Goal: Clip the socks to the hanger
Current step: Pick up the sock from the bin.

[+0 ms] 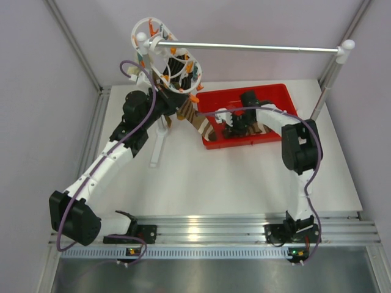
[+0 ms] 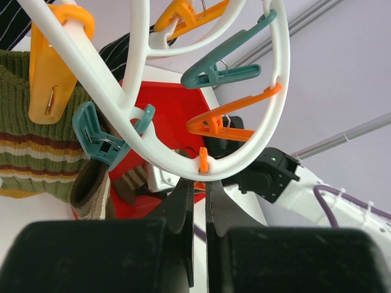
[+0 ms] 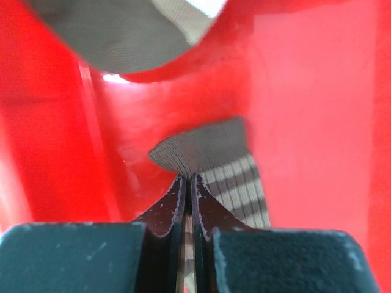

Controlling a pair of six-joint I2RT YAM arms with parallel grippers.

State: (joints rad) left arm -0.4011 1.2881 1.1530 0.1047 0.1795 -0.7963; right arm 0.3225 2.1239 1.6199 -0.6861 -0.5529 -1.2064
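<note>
Striped sock [image 3: 238,183] lies in the red bin [image 3: 317,122], cuff pinched by the right claw [image 3: 187,177].

Arms [image 1: 110,157]: two, each with one hand, namely left hand [image 2: 199,186] and right hand [image 3: 188,178]. Hanger [image 1: 160,58]: one. Red tray [image 1: 278,91]: one. Silver rail [image 1: 256,47]: one, on two white-capped posts [image 1: 347,46]. In the left wrist view, orange clips [image 2: 46,79] in full view: three; teal clips [image 2: 226,70]: two; socks [image 2: 36,146]: at least three. The full sock total cannot be established.
</note>
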